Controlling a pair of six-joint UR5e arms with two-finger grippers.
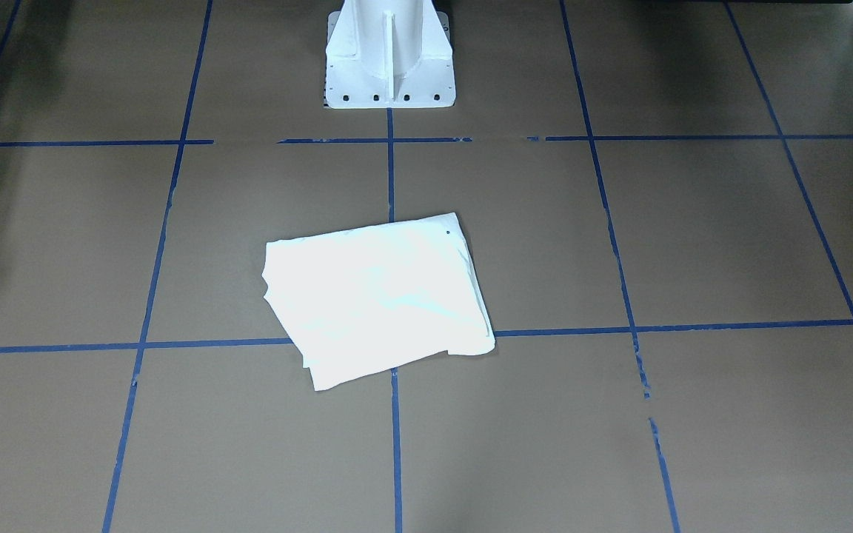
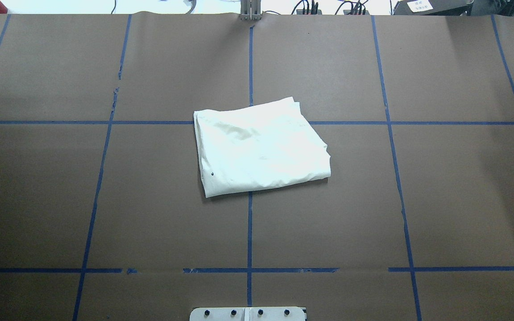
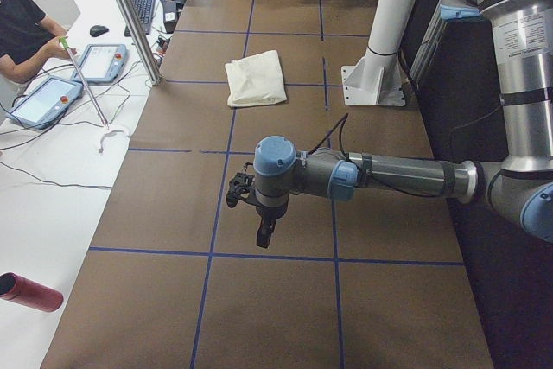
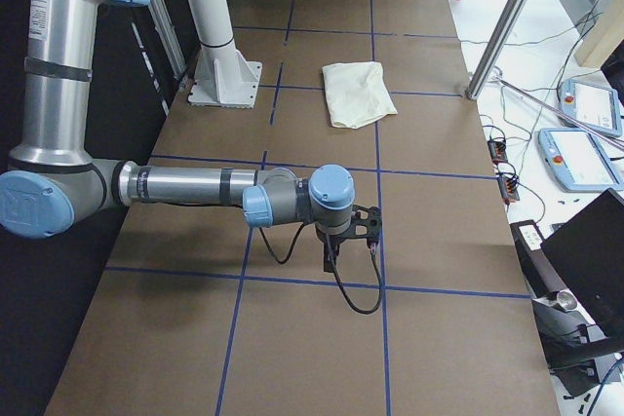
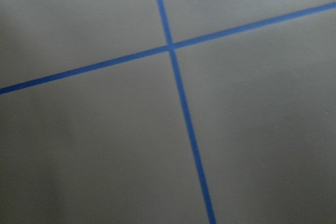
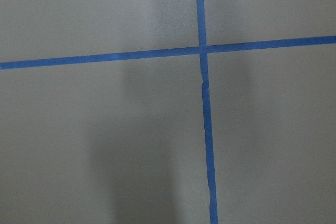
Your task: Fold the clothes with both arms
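Note:
The clothes (image 1: 378, 296) lie folded into a compact cream rectangle near the table's middle, plain side up, with no print showing (image 2: 261, 147) (image 3: 256, 78) (image 4: 358, 93). Both arms hang well away from it, at opposite ends of the table. The left gripper (image 3: 263, 232) points down over a blue tape line, and I cannot tell if it is open or shut. The right gripper (image 4: 331, 258) likewise points down near a tape crossing, its state unclear. Both wrist views show only brown table and crossed blue tape (image 5: 170, 47) (image 6: 202, 51).
The white pedestal base (image 1: 389, 55) (image 2: 248, 314) stands at the robot's side of the table. A metal post (image 3: 130, 15) rises at the far edge. A person (image 3: 17, 32) sits by teach pendants (image 3: 43, 101). A red bottle (image 3: 30, 291) lies off the table.

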